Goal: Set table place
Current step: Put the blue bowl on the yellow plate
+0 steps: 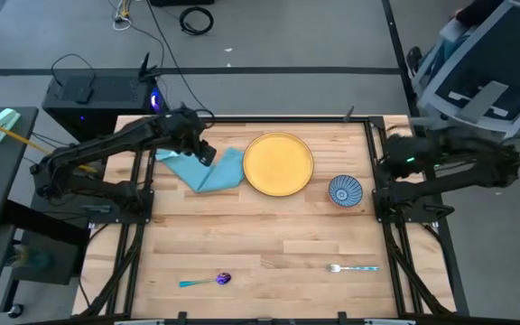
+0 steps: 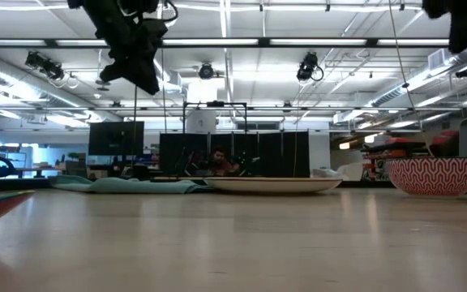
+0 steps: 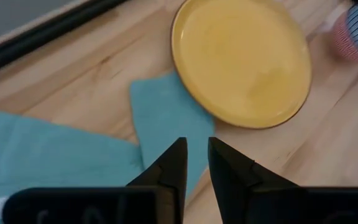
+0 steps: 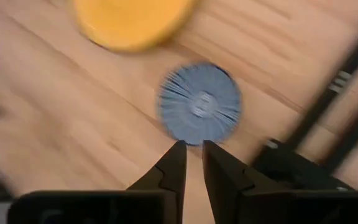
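- Above, the left gripper (image 3: 196,163) is held over the napkin (image 1: 208,169), fingers slightly apart, nothing clamped.
- Right gripper (image 4: 191,163): narrowly parted, empty, above the bowl (image 1: 345,190).
- Risk: the plate (image 1: 278,164), overlapping the napkin, could be dragged if the cloth is pulled.

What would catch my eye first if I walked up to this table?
Probably the bright yellow plate at the far middle of the wooden table, with a crumpled light blue napkin touching its left side and a small blue patterned bowl to its right. The left gripper hovers above the napkin; a spoon and fork lie apart near the front edge.
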### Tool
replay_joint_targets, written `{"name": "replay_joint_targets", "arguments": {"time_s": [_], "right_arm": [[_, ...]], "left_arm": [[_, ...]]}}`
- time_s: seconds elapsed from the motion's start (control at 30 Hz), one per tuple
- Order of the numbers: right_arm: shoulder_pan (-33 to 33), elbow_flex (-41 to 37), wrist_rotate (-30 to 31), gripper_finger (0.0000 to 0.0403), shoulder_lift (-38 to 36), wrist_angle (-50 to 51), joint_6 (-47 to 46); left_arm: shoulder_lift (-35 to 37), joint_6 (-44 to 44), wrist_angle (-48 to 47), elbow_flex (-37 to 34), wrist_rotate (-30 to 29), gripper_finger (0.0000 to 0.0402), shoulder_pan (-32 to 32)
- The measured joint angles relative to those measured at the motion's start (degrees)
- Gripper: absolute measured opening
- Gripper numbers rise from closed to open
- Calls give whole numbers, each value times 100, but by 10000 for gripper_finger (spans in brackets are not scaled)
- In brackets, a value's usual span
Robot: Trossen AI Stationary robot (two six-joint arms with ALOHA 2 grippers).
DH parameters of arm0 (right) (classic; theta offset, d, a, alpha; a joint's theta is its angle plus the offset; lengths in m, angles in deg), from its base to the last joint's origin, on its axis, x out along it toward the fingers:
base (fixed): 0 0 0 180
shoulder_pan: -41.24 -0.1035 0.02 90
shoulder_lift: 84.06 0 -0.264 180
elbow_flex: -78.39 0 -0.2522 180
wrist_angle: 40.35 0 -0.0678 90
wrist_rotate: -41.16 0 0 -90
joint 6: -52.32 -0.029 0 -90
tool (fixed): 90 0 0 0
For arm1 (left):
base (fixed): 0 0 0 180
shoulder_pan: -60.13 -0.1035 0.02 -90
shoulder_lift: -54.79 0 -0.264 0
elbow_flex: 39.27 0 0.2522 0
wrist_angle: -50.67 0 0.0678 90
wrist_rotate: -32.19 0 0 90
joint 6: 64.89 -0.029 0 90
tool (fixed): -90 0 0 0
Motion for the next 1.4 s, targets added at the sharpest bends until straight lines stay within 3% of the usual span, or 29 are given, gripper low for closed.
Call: {"name": "replay_joint_targets", "arguments": {"time_s": [0.2, 0.37, 0.6, 0.83, 1.13, 1.4], "right_arm": [[0, -1364, -209, 86, 121, -3, -128], [1, -2260, -722, 99, 112, -399, -526], [357, -2023, -602, 100, 221, -1340, -614], [1290, -2067, -602, 108, 464, -1423, -516], [2327, -2067, -630, 149, 1531, -1758, 394], [2780, -2067, -765, 171, 2394, -2243, 1175]], "left_arm": [[0, 42, 21, -311, 4, 77, 7], [0, 36, 92, -439, 1, 78, 6], [0, 0, 315, -468, 1, 85, 7], [0, -126, 354, -468, 1, 81, 4], [0, -419, 355, -468, 1, 91, 5], [0, -611, 353, -467, 1, 89, 7]]}}
